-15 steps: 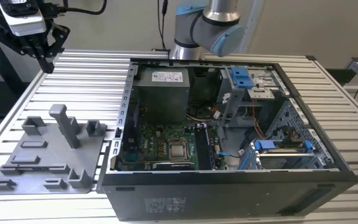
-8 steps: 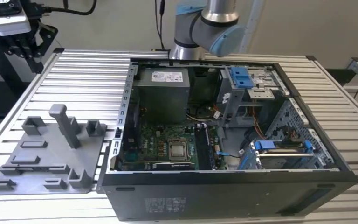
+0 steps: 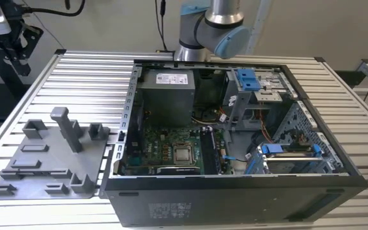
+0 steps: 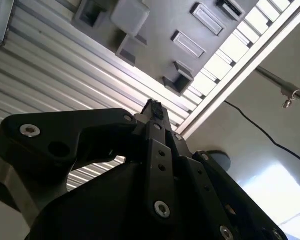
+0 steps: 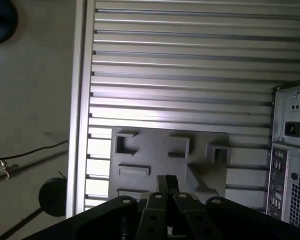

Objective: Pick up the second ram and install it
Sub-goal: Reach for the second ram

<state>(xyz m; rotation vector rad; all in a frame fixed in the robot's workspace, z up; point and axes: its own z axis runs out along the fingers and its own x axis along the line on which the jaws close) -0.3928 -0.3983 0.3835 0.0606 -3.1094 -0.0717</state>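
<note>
My black gripper [image 3: 21, 67] hangs high over the far corner of the table, at the exterior view's left, well away from the open computer case [image 3: 235, 201]. In both wrist views its fingers [image 4: 154, 107] [image 5: 166, 181] are pressed together, with nothing between them. Below the fingers lies the grey plastic fixture plate [image 5: 155, 150], and a dark stick rests on it. Inside the case, long dark narrow strips stand in the memory slots [image 3: 212, 151] just right of the silver processor [image 3: 182, 154].
The grey fixture plate [image 3: 50, 158] carries an upright post [image 3: 67, 128] and several low holders. The case stands on a ribbed aluminium table [image 3: 88, 76], with blue drive brackets [image 3: 248, 79] inside it. The arm's base [image 3: 210, 33] rises behind the case. A cable lies on the floor [image 4: 255, 127].
</note>
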